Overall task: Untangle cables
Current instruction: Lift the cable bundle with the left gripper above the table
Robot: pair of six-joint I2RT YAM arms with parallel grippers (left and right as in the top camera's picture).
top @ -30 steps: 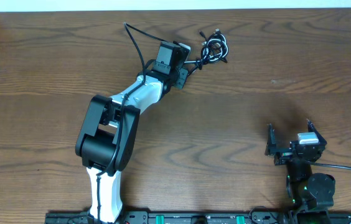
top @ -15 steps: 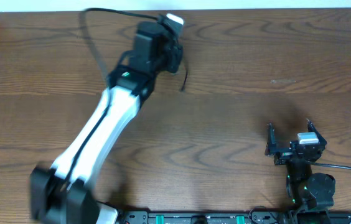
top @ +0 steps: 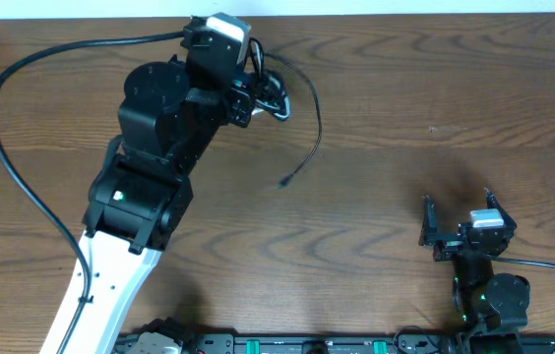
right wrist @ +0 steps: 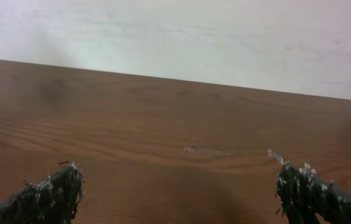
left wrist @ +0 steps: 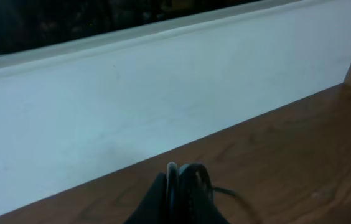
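My left gripper [top: 256, 90] is raised near the table's back edge and is shut on the cables [top: 276, 96], a small bundle of black and grey cords. One loose black strand [top: 314, 133] arcs down from the bundle and ends in a small plug [top: 284, 182]. In the left wrist view the shut jaws [left wrist: 178, 190] pinch dark and grey loops of the cables [left wrist: 194, 180], with one strand trailing right. My right gripper [top: 457, 211] rests at the front right, far from the cables. It is open and empty, with bare wood between its fingers [right wrist: 178, 171].
The left arm's thick black wire [top: 7, 187] loops wide over the table's left side. A white wall [left wrist: 163, 81] borders the wooden table's back edge [top: 405, 16]. The arm bases stand along the front edge [top: 297, 344].
My left arm has swung left from the back centre and risen, carrying the cable bundle with it. One strand now hangs loose below it. The right arm has not moved.
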